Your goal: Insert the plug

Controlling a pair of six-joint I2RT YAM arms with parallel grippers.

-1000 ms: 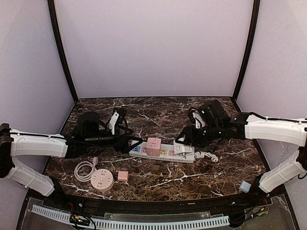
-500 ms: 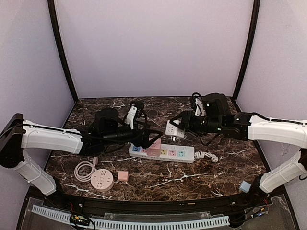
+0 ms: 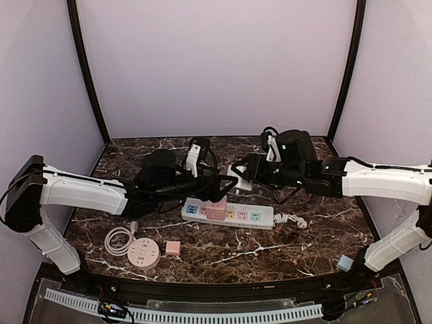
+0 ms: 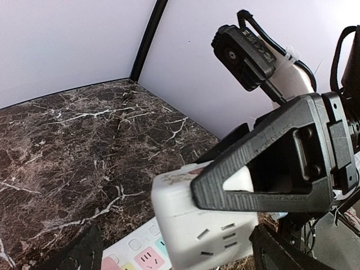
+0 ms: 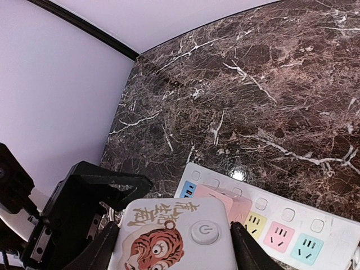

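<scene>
Right pincer (image 5: 174,250) grips the plug (image 5: 160,222), apparently aloft

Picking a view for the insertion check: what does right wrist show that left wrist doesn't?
Right wrist only: the tiger sticker and power button on top of the adapter, plus the pink cube sitting on the strip. Left wrist only: the adapter's side socket face, a right end effector finger clamped along the adapter, and the right wrist camera. Both: adapter, strip, marble table.
</scene>
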